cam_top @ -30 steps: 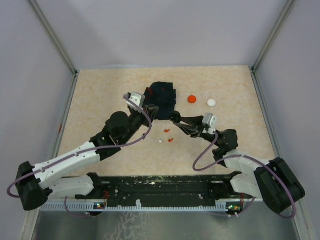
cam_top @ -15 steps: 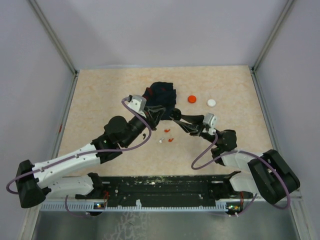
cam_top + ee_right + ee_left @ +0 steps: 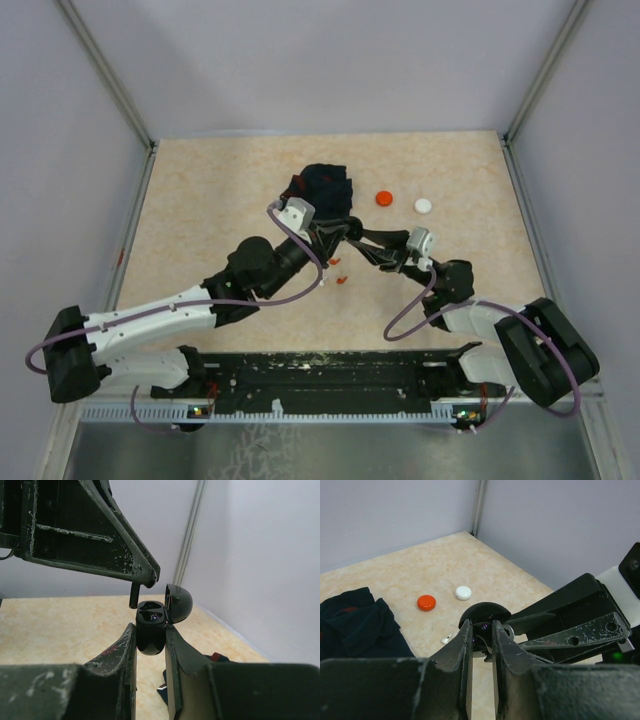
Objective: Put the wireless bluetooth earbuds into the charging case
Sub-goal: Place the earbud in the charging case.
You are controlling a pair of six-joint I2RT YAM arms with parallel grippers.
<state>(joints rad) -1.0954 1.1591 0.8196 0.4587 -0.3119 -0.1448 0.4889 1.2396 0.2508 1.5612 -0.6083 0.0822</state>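
Note:
The black charging case (image 3: 150,627) stands upright with its lid (image 3: 178,602) swung open, and my right gripper (image 3: 150,630) is shut on its body. My left gripper (image 3: 481,627) is shut on a black earbud (image 3: 134,596), whose stem hangs just above and left of the case's two open slots. In the top view both grippers meet over the table's middle, the left gripper (image 3: 328,232) touching tips with the right gripper (image 3: 347,233). Small red earbuds (image 3: 341,280) lie on the table below them. A white earbud (image 3: 446,639) lies on the table by the case.
A dark navy cloth (image 3: 322,187) with red trim lies bunched at the back centre. A red disc (image 3: 384,198) and a white disc (image 3: 423,205) sit to its right. Walls and metal posts close in the beige table (image 3: 200,200) on three sides.
My left arm has swung right and forward, bringing its gripper from beside the cloth to the right gripper's tips over the case. The right arm has barely moved.

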